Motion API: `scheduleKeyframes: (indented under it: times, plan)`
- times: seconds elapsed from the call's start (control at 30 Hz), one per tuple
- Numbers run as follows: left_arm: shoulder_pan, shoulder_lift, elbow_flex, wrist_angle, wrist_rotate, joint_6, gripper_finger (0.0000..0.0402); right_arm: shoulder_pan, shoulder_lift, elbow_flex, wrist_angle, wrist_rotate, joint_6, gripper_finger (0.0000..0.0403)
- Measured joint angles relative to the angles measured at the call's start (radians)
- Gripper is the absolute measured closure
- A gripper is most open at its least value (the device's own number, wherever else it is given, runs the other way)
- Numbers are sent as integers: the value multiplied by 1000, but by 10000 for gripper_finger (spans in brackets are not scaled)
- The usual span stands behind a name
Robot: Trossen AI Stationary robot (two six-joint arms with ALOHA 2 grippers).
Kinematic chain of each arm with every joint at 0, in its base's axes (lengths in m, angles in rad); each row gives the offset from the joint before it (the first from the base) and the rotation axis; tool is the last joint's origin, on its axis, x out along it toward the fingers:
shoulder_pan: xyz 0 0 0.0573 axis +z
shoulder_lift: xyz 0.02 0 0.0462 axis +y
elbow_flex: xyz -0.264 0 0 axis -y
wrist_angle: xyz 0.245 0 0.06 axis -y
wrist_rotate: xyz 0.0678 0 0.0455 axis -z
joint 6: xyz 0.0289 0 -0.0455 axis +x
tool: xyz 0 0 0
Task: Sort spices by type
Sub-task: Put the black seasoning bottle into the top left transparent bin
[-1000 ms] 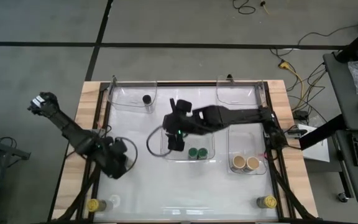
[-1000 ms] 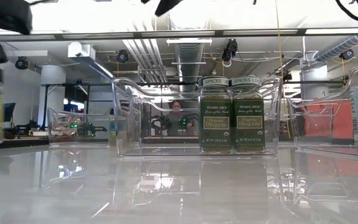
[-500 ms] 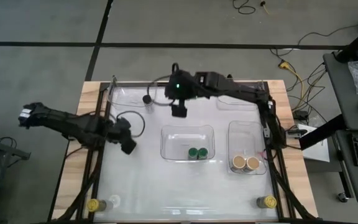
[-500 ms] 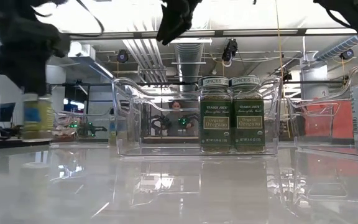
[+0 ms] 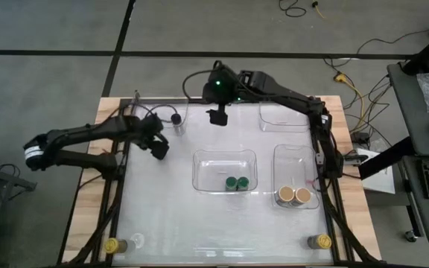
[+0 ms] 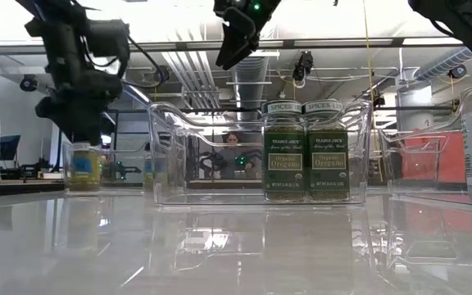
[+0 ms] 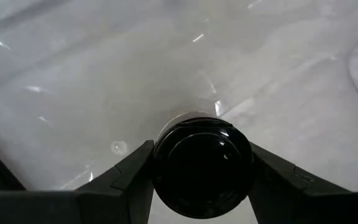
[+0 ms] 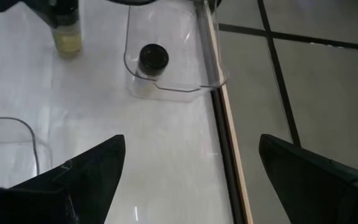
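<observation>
Jars sit in several places on the white table (image 5: 170, 223). The left gripper (image 5: 157, 148) hangs over the table's left part, just outside the far-left tray (image 5: 155, 123), and pinches a black-lidded jar (image 7: 202, 163) between its two fingers (image 7: 126, 174), one on each side of the lid. From table height that jar (image 6: 83, 165) shows pale yellowish contents under the dark gripper (image 6: 76, 123), low over the tabletop; whether it touches the surface cannot be told. A second black-lidded jar (image 5: 176, 118) stands inside the far-left tray, seen also from the right wrist (image 8: 153, 57) near the tray's curved wall (image 8: 166, 93).

The right gripper (image 5: 217, 117) is raised near the far edge, between the far-left tray and the far-right tray (image 5: 281, 119), with its fingers (image 8: 89, 171) spread wide and nothing between them.

Two green-lidded jars (image 5: 236, 182) stand touching side by side in the middle tray (image 5: 199, 160); their labels read oregano (image 6: 308, 160). Two tan-lidded jars (image 5: 293, 195) stand together in the right tray (image 5: 293, 160). One yellow-lidded jar (image 5: 111, 244) stands at the near-left corner of the table and another yellow-lidded jar (image 5: 319, 241) at the near-right corner, both outside any tray.
</observation>
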Motion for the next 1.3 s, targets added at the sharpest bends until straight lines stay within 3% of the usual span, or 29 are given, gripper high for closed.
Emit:
scheduleKeyframes:
  times: [0.33, 0.6, 0.77, 1.07, 1.3]
  plan:
    - [196, 131, 62, 57, 3, 192, 214, -19, 0, 0, -4, -2, -34, 42]
    - [208, 171, 90, 54, -5, 202, 214, -43, 0, 0, -45, 0, -35, 42]
    - [208, 133, 94, 60, -7, 157, 214, -42, -2, 0, -57, 0, -38, 42]
    - [207, 39, 219, -109, 1, 161, 214, -42, -14, -1, -63, -1, -38, 42]
    - [232, 88, 347, -137, -14, 175, 214, -41, -15, -1, -75, -2, -11, 42]
